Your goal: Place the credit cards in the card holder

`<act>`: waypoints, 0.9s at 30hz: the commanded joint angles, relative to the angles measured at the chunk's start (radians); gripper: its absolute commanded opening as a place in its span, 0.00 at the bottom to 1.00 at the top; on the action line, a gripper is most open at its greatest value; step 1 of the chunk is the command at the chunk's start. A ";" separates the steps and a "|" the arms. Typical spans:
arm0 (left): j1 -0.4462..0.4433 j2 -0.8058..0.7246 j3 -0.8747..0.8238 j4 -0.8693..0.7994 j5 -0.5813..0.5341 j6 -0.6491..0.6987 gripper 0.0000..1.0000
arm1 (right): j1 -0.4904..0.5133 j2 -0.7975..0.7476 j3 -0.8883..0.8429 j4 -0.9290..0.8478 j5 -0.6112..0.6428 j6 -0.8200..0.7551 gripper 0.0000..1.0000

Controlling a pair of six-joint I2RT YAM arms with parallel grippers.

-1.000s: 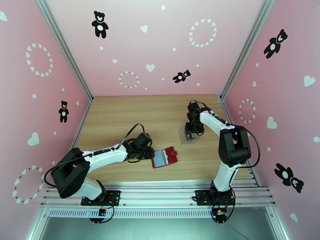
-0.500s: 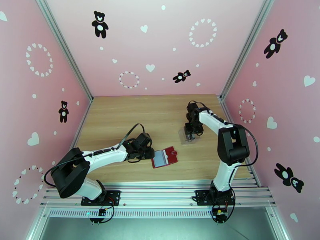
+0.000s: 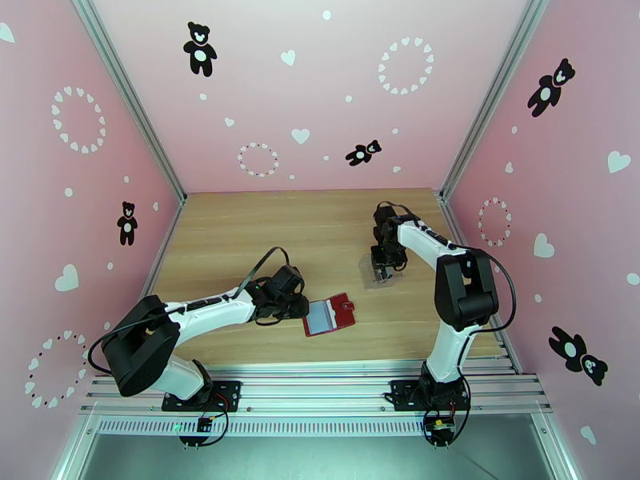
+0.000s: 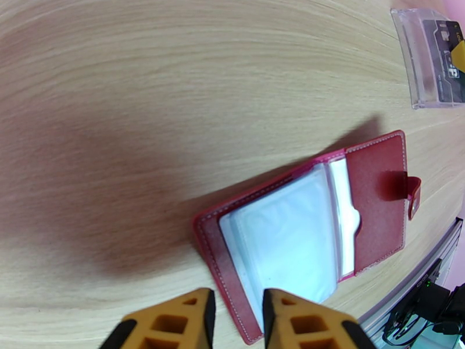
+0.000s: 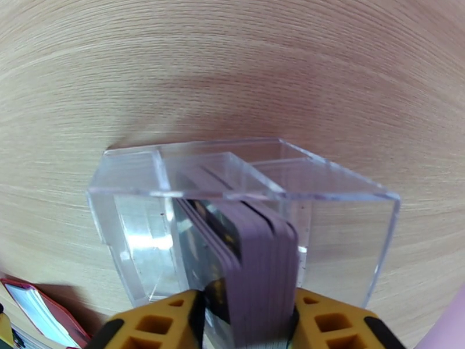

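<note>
The card holder (image 3: 330, 315) lies open on the wooden table, a dark-red wallet (image 4: 372, 210) with clear pockets up and its snap tab to the right. My left gripper (image 3: 302, 307) rests at its left edge, jaws a little apart (image 4: 238, 321) over the near corner, gripping nothing. The credit cards (image 5: 258, 245) stand on edge as a stack of several in a clear plastic box (image 5: 337, 228); in the left wrist view they (image 4: 444, 53) look dark with white print. My right gripper (image 3: 382, 270) points down into the box, its fingers (image 5: 250, 321) pressed to both sides of the stack.
The clear box (image 3: 374, 274) stands right of centre, about a hand's width behind the wallet. Pink walls with metal posts close in the table (image 3: 240, 234) on three sides. The metal rail (image 3: 320, 386) with the arm bases runs along the near edge.
My right gripper's jaws have narrowed onto the card stack. The left arm and the wallet have stayed where they were.
</note>
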 commanded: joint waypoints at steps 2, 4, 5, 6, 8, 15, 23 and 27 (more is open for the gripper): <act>-0.011 0.014 0.007 0.006 0.011 0.002 0.29 | -0.003 -0.011 0.014 -0.023 0.034 0.001 0.42; -0.012 0.013 0.006 0.005 0.011 0.002 0.29 | -0.003 -0.008 0.016 -0.024 0.041 0.001 0.44; -0.012 0.013 0.006 0.005 0.011 0.003 0.29 | -0.002 -0.008 0.016 -0.025 0.047 0.002 0.44; -0.013 0.011 0.005 0.006 0.011 0.003 0.29 | -0.002 -0.008 0.016 -0.026 0.054 0.002 0.45; -0.013 0.011 0.005 0.005 0.010 0.002 0.29 | -0.002 -0.011 0.018 -0.029 0.070 0.002 0.48; -0.013 0.012 0.005 0.006 0.010 0.001 0.29 | -0.003 -0.026 0.020 -0.040 0.112 0.005 0.48; -0.014 0.009 0.002 0.004 0.006 0.002 0.29 | -0.015 -0.089 0.029 -0.074 0.168 0.000 0.45; -0.015 0.013 0.002 0.007 0.008 0.000 0.29 | -0.035 -0.109 0.024 -0.080 0.156 -0.008 0.40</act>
